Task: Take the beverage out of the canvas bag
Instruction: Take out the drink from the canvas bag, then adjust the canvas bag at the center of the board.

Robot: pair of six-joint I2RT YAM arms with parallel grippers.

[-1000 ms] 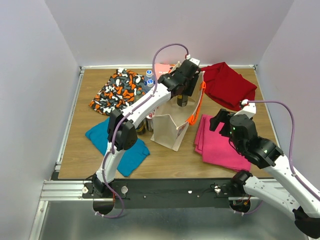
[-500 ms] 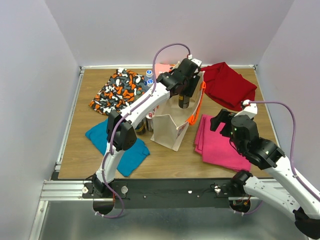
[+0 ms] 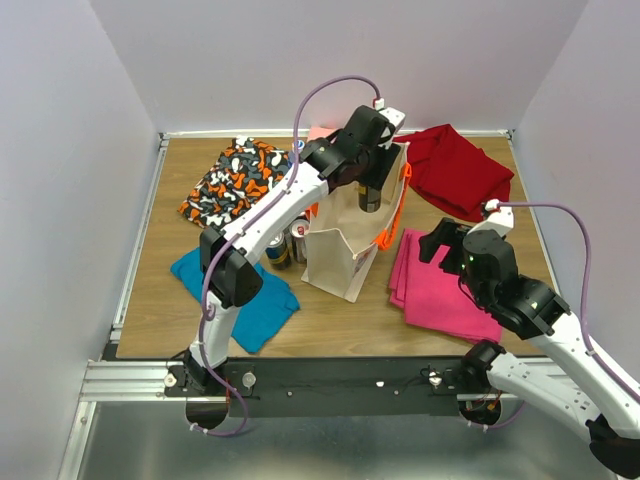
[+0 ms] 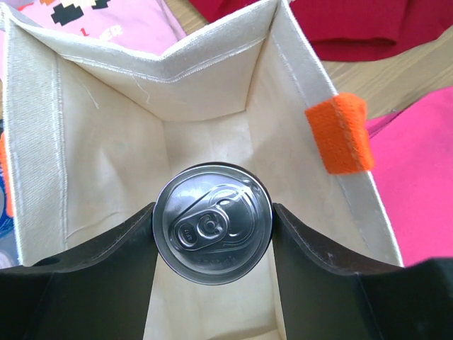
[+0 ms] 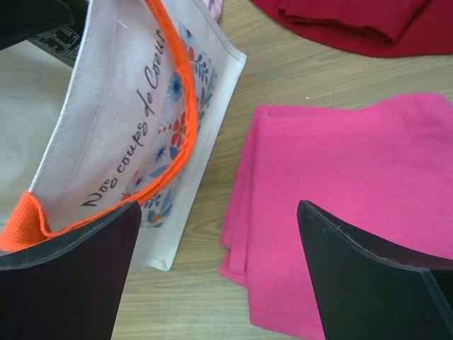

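Wooden tabletop (image 3: 330,320) with plain white walls round it, that's the setting. The left gripper (image 4: 213,212) is clamped on the can (image 4: 212,225), one dark finger pressed against each side of it, pull-tab end facing up at the wrist camera. The can hangs right in the open mouth of the canvas bag (image 4: 205,85), with beige walls all round it in the wrist view. From overhead I honestly can't tell if its bottom is above the rim. The bag stands upright mid-table, and an orange handle (image 4: 340,132) flops over its right edge.

The right gripper (image 5: 218,212) has its jaws spread wide and nothing between them. It hovers just right of the bag, over the edge of a folded pink cloth (image 5: 354,184), on the side with the flowery printed lettering.

Further out there's a red cloth (image 3: 455,170) at the back right, a patterned cloth (image 3: 235,180) in orange, black and white at the back left, and a teal cloth (image 3: 265,310) at the front left. Two loose cans (image 3: 280,250) stand just left of the bag.
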